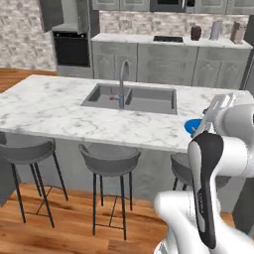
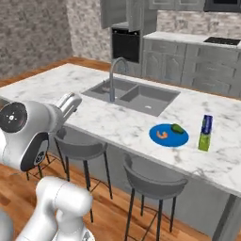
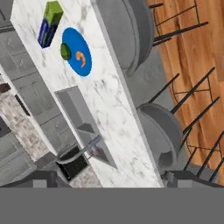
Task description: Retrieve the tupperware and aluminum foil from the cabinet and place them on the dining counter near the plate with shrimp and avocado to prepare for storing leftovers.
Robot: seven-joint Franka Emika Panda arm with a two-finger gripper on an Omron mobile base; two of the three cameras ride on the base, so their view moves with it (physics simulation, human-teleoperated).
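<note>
Marble dining counter (image 2: 117, 122) ahead of the claw already bears aluminum foil (image 2: 205, 132) beside the plate with shrimp and avocado (image 2: 168, 135); tupperware likely remains. Claw's opening: cannot tell.

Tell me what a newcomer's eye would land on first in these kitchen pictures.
The bright-blue plate with shrimp and avocado stands out on the white marble dining counter, near its front edge. Just to its right lies the aluminum foil, a dark-blue box with a green end, close to the plate but apart from it. Farther back, the steel double sink with its arched faucet is set into the counter, and grey stools line the near side.
</note>
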